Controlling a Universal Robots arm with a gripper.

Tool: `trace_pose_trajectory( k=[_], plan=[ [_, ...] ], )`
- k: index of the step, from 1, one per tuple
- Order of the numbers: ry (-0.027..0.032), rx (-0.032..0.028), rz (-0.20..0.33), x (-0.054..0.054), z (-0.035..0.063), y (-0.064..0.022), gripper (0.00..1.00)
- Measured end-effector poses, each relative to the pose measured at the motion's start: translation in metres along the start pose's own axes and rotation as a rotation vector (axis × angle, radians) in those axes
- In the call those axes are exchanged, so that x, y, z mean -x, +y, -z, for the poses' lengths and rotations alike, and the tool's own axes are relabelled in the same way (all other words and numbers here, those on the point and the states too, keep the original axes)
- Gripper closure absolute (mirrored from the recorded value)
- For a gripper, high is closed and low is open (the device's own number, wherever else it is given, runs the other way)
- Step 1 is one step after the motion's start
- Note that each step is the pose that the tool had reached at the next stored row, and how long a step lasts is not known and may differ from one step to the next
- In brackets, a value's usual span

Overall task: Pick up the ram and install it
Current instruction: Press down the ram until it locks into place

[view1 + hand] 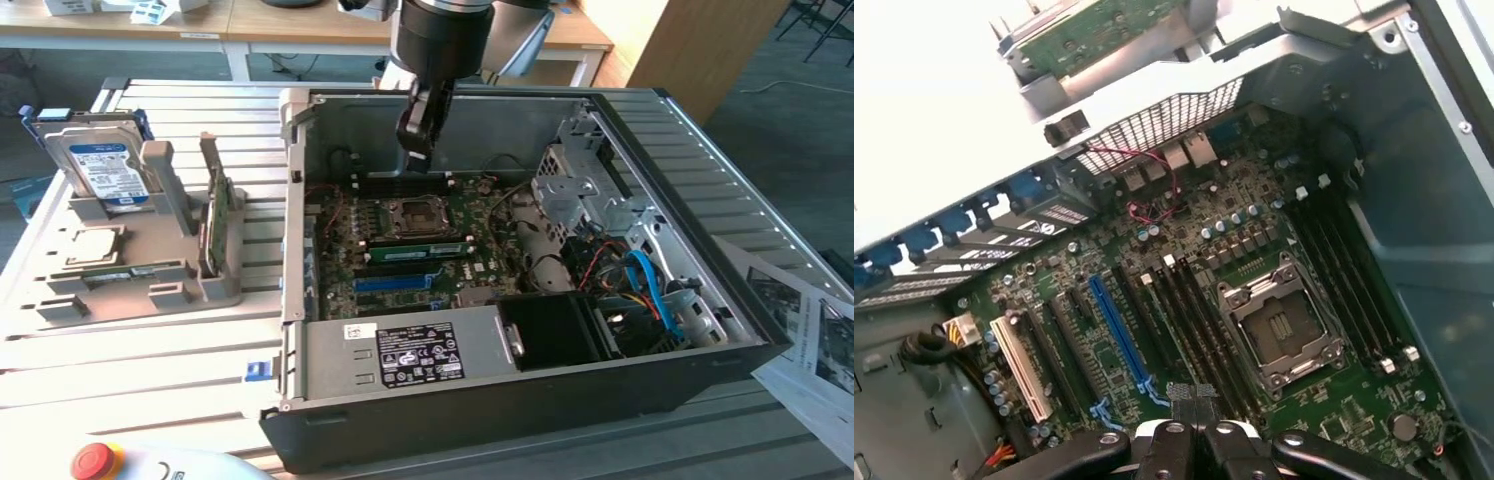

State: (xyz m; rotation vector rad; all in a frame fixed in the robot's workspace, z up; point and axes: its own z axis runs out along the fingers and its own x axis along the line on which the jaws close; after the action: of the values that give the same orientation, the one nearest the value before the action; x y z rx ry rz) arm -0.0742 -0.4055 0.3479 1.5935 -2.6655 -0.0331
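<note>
Setting: robotics lab or electronics workshop.
Work surface: slatted metal table (160,360).
Unit under work: open desktop computer case (534,400), motherboard (1254,300) exposed.
Fixture: grey parts holder (147,270) at 9 o'clock of the case, carrying a hard drive (107,165).
Safety: red emergency-stop button (96,458), 7 o'clock.
Background: wooden desks (267,25) at 12 o'clock, apparently office-type.
</note>
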Motion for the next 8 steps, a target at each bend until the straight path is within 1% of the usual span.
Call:
trace_pose_trajectory(
  k=[8],
  plan=[
    [-0.0044, 0.0024, -0.12, 0.0, 0.0, 0.0, 0.89]
  ],
)
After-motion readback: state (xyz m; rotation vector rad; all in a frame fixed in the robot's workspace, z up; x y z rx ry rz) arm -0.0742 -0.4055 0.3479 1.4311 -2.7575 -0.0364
